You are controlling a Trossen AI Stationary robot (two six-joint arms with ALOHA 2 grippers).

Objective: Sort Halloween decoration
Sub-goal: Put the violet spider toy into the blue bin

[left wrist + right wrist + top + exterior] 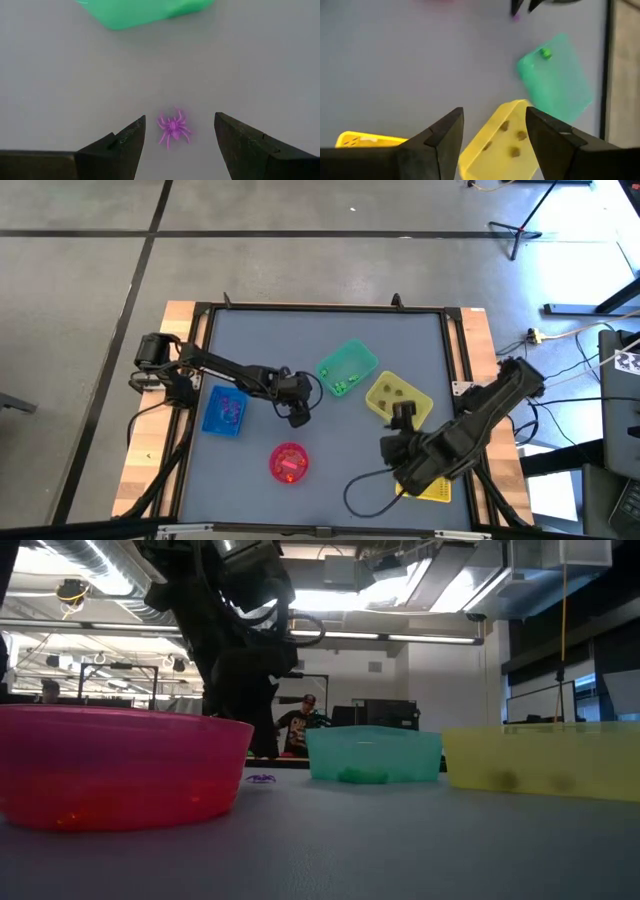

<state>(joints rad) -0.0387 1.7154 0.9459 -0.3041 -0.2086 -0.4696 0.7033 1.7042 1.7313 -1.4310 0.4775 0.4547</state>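
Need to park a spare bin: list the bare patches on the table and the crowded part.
Bare: the table strip behind the green bin, and the front left corner below the blue bin. Crowded: the right half, with the yellow bin and right gripper, and the middle, with the left gripper over the purple spider.

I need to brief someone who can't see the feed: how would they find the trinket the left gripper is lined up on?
Start at the green bin near the table's middle. On the bare grey tabletop beside it lies a tiny purple spider, framed by the open left gripper. Unlike the other trinkets, it sits outside every bin.
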